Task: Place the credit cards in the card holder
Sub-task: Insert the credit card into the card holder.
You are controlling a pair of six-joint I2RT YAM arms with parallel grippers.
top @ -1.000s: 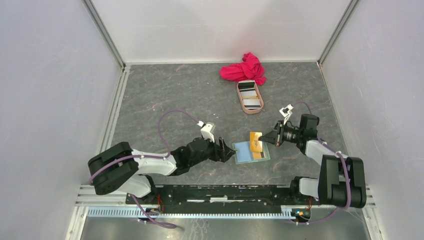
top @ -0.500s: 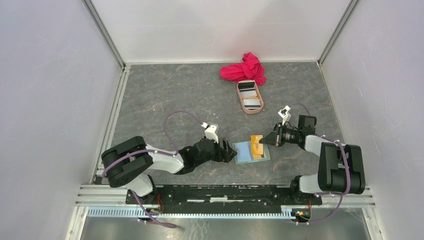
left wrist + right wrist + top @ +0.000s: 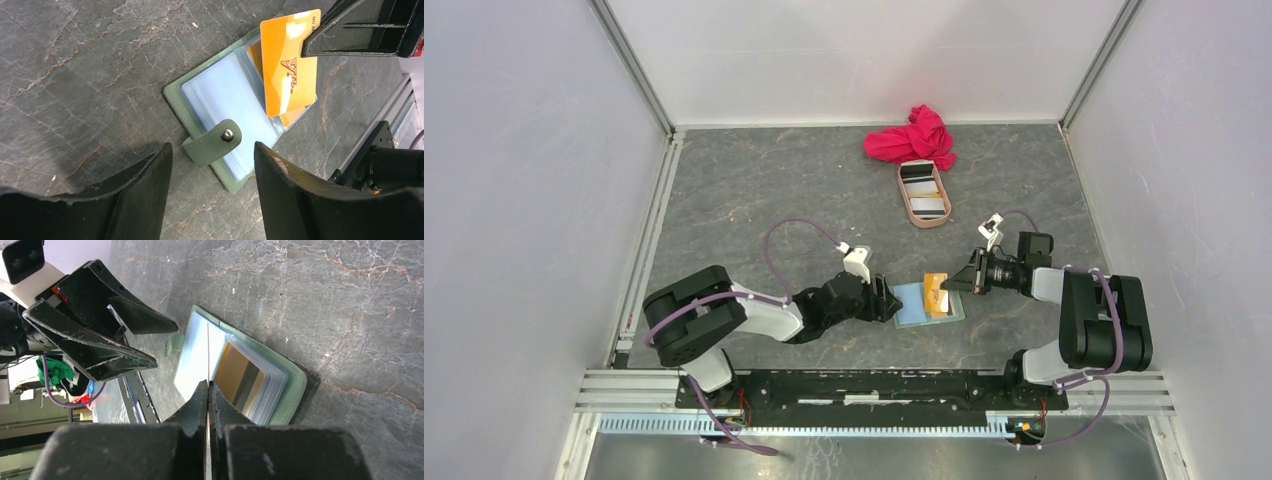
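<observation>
Credit cards [image 3: 927, 207] are lying at two spots on the grey marbled desk [image 3: 774, 190]. Both arms are reaching in low toward the middle of the near side. At the far side a crumpled red cloth [image 3: 914, 138] is lying just beside the far end of a pinkish oval tray [image 3: 906, 205], where pale cards with black stripes are resting. Near the arms the green card holder [image 3: 909, 306] is lying open, its pale blue sleeves facing up and its snap strap pointing left. The left gripper [image 3: 887, 300] is hovering released just left of the holder, its fingers straddling the strap without gripping it. The right gripper [image 3: 951, 285] is clenching an orange card [image 3: 936, 293] by its right edge, holding it tilted over the holder's right half. A second orange card [image 3: 240, 377], dark-striped, is sitting inside a sleeve beneath it.
</observation>
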